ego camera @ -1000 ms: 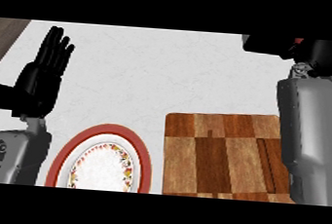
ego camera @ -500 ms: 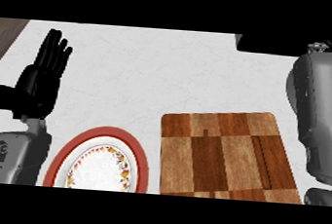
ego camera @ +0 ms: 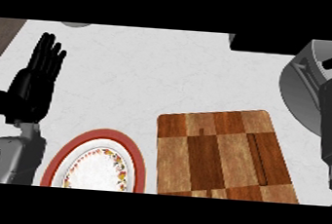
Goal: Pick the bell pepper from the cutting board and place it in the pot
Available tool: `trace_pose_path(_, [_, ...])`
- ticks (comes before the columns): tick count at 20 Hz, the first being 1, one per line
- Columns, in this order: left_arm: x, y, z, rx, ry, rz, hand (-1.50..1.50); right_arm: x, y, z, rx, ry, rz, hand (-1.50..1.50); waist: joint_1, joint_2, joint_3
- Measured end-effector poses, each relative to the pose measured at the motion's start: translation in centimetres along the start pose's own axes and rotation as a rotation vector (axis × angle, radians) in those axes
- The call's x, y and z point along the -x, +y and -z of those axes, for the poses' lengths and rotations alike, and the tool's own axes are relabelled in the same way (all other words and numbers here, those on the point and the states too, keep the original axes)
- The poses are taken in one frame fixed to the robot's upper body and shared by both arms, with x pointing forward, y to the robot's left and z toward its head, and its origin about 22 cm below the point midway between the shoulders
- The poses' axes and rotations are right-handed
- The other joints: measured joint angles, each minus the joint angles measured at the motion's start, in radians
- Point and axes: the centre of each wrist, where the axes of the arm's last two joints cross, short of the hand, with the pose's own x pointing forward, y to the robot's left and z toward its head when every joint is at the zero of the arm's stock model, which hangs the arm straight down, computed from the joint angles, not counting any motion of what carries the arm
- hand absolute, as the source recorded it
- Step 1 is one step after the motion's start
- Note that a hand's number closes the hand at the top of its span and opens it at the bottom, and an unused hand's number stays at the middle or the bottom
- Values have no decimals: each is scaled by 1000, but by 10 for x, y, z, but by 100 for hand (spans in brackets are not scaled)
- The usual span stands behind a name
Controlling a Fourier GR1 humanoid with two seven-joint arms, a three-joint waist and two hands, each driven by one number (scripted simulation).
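White counter (ego camera: 164,75): left hand (ego camera: 36,83) fingers straight; right hand partly seen; no writing legible.

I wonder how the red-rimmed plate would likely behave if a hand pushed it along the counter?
The plate lies flat on the smooth counter, so it would probably slide rather than tip. It looks like glazed ceramic, so it is likely stiff and breakable. Its low rim may be slippery to lift.
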Motion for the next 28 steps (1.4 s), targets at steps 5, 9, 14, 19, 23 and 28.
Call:
trace_pose_path(5, [0, -6, 2, 4, -4, -2, 0, 29, 21, 18, -16, 9, 6, 150, 0, 1, 0])
trace_pose_path(9, [3, -5, -1, 3, -8, 5, 0, 51, 34, 37, -22, 21, -7, 150, 4, 2, 0])
trace_pose_path(14, [-3, -2, 7, 5, -13, 6, 0, 72, 51, 46, -122, 74, -1, 150, 8, 3, -2])
trace_pose_path(19, [1, -4, 5, 6, -13, 5, 0, 84, 58, 51, -252, 154, 140, -150, 10, -3, -13])
trace_pose_path(23, [5, 0, 5, 10, -11, 0, 0, 93, 64, 53, -316, 106, 205, -150, 14, -2, -14])
trace_pose_path(28, [2, 1, 4, 3, -10, -3, 0, 93, 63, 54, -243, 39, 347, -150, 13, -2, -10])
